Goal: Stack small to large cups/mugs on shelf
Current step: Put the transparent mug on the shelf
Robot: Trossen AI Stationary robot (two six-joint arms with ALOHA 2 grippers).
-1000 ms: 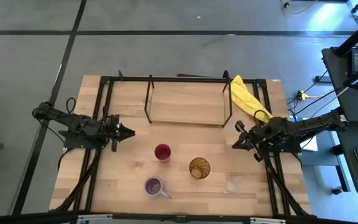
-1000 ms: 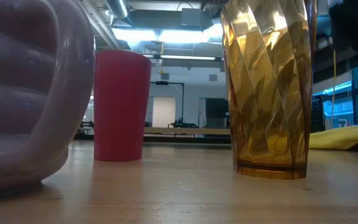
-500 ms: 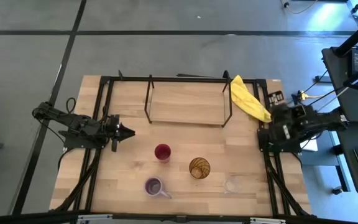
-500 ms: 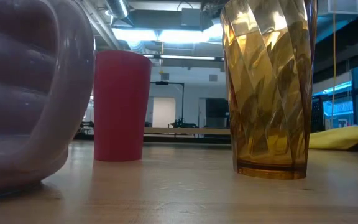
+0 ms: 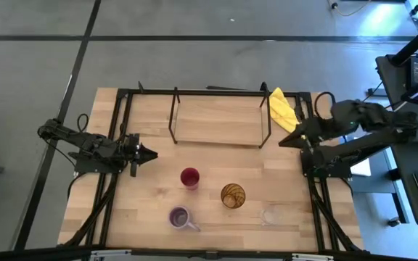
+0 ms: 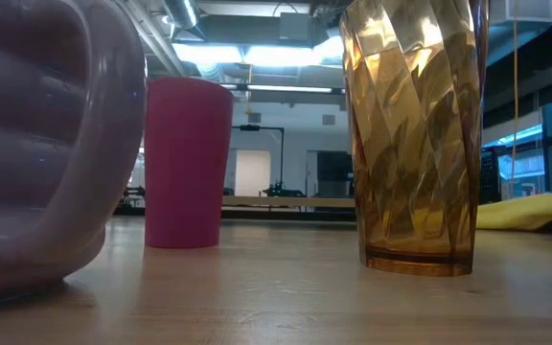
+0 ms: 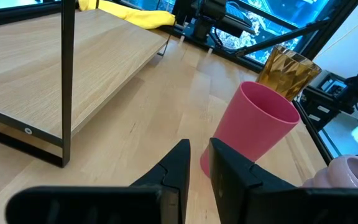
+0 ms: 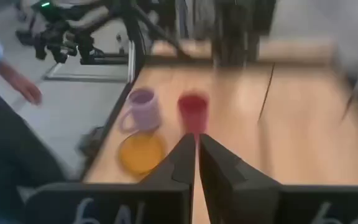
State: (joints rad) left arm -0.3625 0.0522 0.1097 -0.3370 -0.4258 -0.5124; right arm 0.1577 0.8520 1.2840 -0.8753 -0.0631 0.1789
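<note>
L gripper waits at table's left edge, fingers nearly closed on nothing. Mug, red cup, amber tumbler and clear glass stand on the table, in front of the bare shelf. R gripper is beside shelf's right end, fingers pinched together, empty. Judging: tumbler and glass slick, breakable; grip mid-wall. Mug: take by rim or handle. Low view shows tumbler's ribbing; glass shows only in the high view.
</note>
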